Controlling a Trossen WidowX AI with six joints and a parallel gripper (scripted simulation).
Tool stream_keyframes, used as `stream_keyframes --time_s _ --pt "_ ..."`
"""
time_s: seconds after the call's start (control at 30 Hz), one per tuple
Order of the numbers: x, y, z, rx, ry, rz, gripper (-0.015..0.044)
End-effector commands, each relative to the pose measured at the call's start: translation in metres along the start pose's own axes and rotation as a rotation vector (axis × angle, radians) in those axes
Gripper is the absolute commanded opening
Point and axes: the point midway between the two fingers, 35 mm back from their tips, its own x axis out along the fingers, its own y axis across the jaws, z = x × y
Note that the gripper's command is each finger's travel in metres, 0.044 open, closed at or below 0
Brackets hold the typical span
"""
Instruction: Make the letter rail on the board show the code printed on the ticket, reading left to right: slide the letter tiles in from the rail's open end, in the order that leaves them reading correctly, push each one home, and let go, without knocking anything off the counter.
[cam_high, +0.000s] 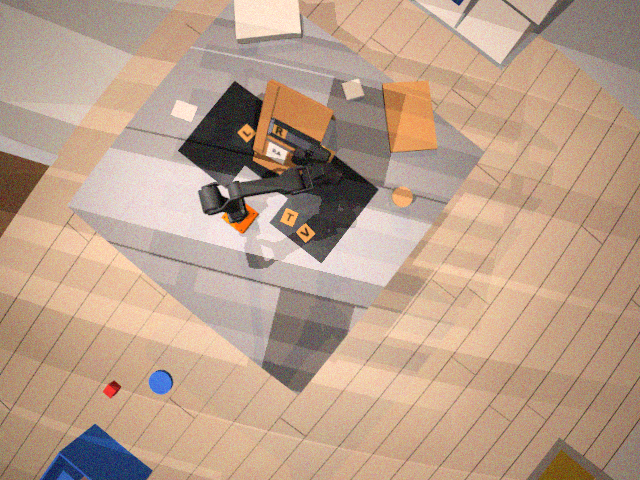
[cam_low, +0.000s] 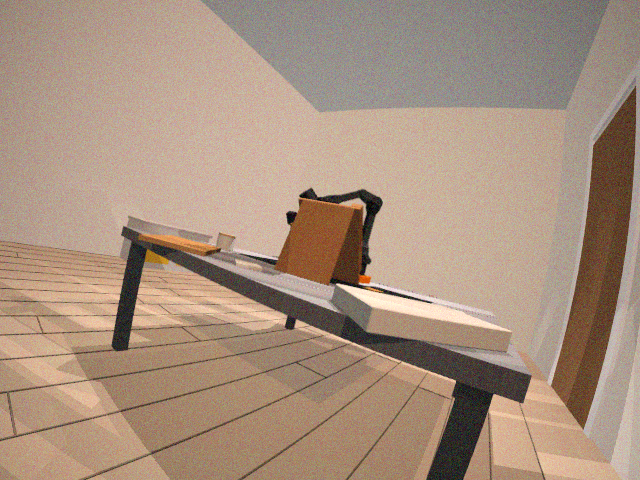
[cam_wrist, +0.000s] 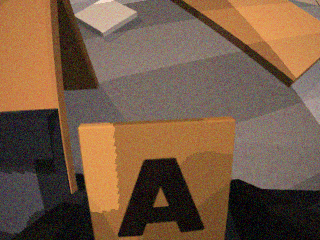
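Note:
My gripper is shut on the A tile, its letter upright in the wrist view. The tile is just right of the tilted board, beside the right end of the dark rail. Whether it touches the rail is unclear. The R tile sits at the rail's left end. The ticket below the rail seems to read RA, in small print. The L tile lies left of the board. The T tile and V tile lie on the dark mat's near part.
An orange slab and a small pale block lie beyond the board's right side. A cup stands right of the mat. A thick pale block lies near the counter's back edge.

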Motion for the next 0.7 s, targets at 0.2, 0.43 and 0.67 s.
stream_keyframes --time_s 0.2,0.43,0.67 --pt "-0.0006 0.0055 0.0011 0.001 -0.003 -0.004 0.0" --pt "-0.0005 0.009 0.0011 0.001 -0.003 -0.003 0.0" --pt "-0.0004 0.0125 0.0011 0.002 -0.003 -0.003 0.0"
